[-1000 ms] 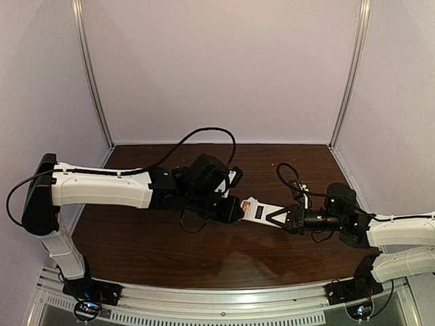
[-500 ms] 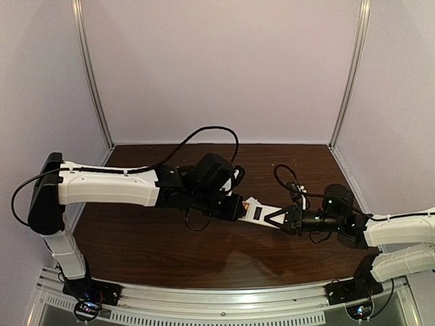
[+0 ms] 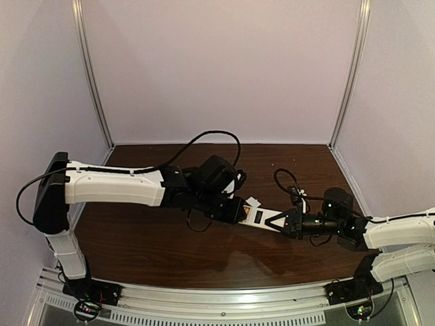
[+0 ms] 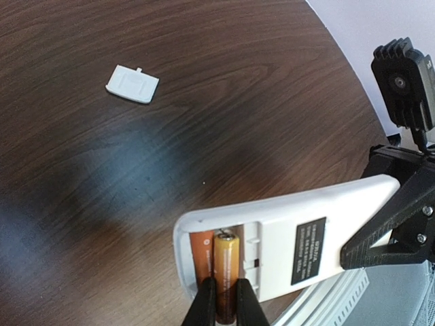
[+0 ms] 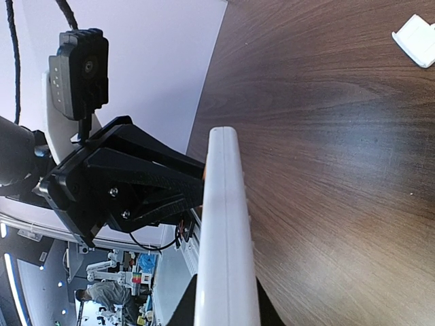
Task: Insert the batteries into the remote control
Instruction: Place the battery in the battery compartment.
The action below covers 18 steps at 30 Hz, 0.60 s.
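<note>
Left claw [image 4: 225, 304], gripping second battery [image 4: 225, 268], has pushed slightly right into remote control [image 4: 299, 234] at lower centre, right claw [image 5: 224, 309] clamping it (first battery [image 4: 201, 252] seated); insertion looks nearly complete.

The left arm [image 3: 115, 187] is stretched out rightward, with its gripper [image 3: 233, 210] pitched down and pinched closed on a battery [image 4: 225, 268]. The right arm [image 3: 397, 231] is held low and extended leftward — its gripper [image 3: 273, 219] is clamped on the remote control [image 4: 292, 238], and the two grippers are set nearly tip to tip.
</note>
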Each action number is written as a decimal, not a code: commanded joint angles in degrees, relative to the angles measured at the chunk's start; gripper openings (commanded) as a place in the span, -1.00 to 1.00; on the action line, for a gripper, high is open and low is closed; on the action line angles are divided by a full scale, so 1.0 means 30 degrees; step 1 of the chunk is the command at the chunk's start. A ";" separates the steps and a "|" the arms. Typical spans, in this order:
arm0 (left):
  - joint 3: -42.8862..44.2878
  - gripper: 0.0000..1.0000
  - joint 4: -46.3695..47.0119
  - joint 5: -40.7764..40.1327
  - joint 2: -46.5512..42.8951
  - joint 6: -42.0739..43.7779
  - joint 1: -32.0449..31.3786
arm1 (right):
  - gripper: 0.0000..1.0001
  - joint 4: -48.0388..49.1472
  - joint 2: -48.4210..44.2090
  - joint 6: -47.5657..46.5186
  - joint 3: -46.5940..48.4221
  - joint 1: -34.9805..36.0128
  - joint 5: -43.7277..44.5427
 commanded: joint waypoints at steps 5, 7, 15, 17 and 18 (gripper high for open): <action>0.0571 -1.00 -0.0746 0.0604 0.0761 0.0205 0.0126 | -1.00 0.1470 -0.0037 -0.0169 0.0057 0.0158 0.0259; 0.0748 -1.00 -0.1040 0.0592 0.0885 0.0258 0.0119 | -1.00 0.1415 -0.0018 -0.0234 0.0093 0.0140 0.0295; 0.1609 -0.98 -0.2521 -0.0102 0.1651 0.0139 0.0122 | -1.00 0.1315 -0.0131 -0.0256 0.0046 0.0160 0.0325; 0.1673 -0.85 -0.2530 -0.0276 0.1675 -0.0068 0.0125 | -1.00 0.1465 -0.0071 -0.0126 0.0006 0.0164 0.0249; 0.1744 -0.81 -0.2508 -0.0297 0.1736 -0.0098 0.0136 | -1.00 0.1567 -0.0022 -0.0056 -0.0016 0.0164 0.0162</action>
